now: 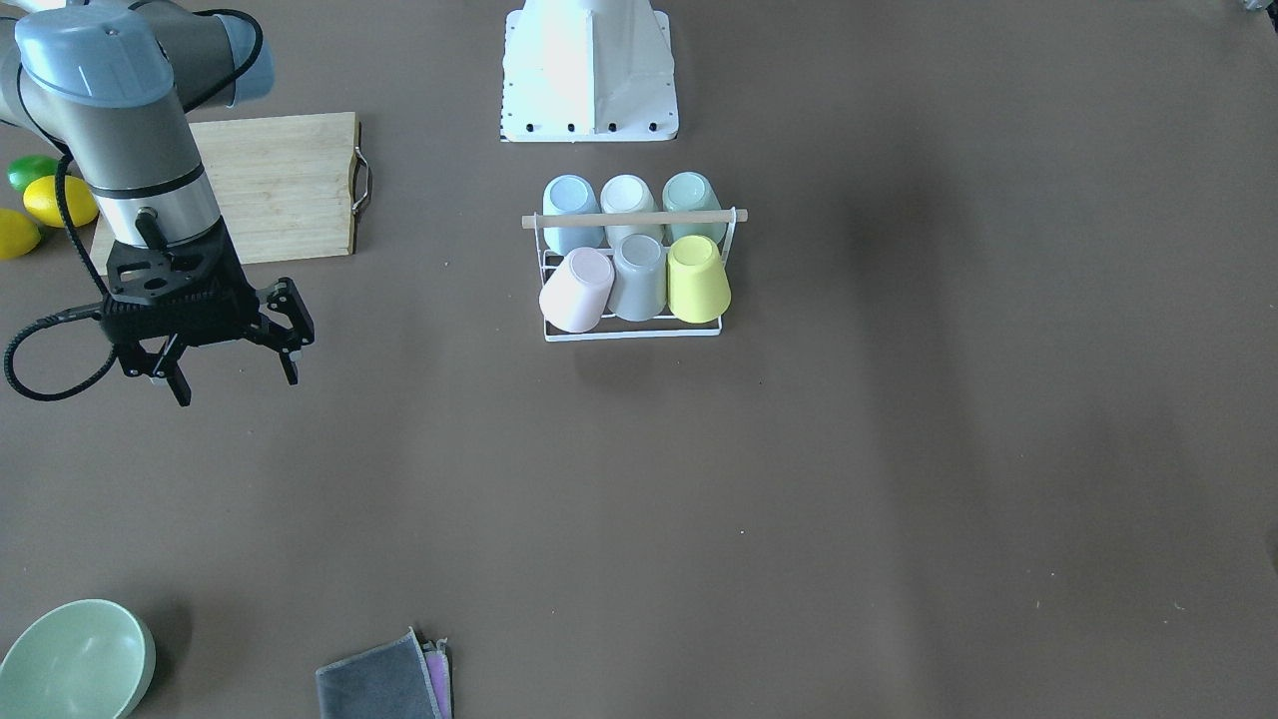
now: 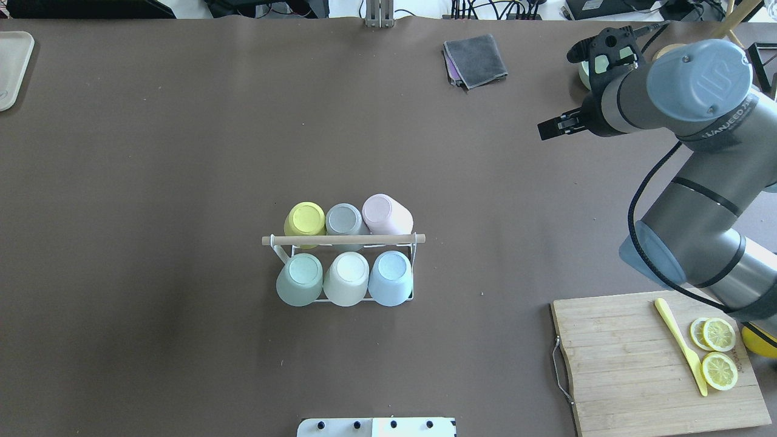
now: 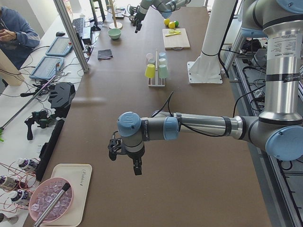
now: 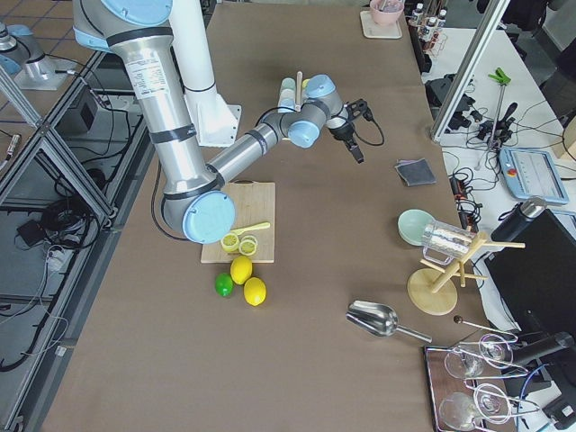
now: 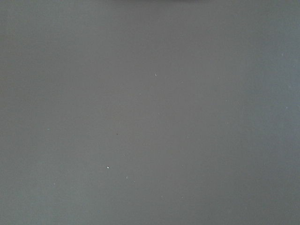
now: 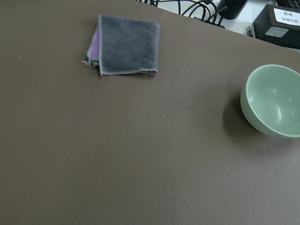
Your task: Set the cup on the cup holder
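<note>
The cup holder (image 2: 343, 240), a white wire rack with a wooden rod across its top, stands mid-table and also shows in the front-facing view (image 1: 633, 217). It holds several upside-down cups: yellow (image 2: 305, 220), grey (image 2: 344, 218), pink (image 2: 385, 213), green (image 2: 300, 278), white (image 2: 347, 276) and blue (image 2: 391, 276). The pink cup (image 1: 577, 290) leans outward. My right gripper (image 1: 235, 379) is open and empty, far from the rack, above bare table. My left gripper (image 3: 125, 158) shows only in the exterior left view, far from the rack; I cannot tell whether it is open. Its wrist view shows only bare table.
A wooden cutting board (image 2: 637, 364) with lemon slices (image 2: 719, 352) and a yellow knife (image 2: 680, 343) lies at my right. A green bowl (image 6: 274, 101) and a folded grey cloth (image 6: 127, 44) lie beyond the right gripper. Lemons and a lime (image 1: 40, 200) sit beside the board.
</note>
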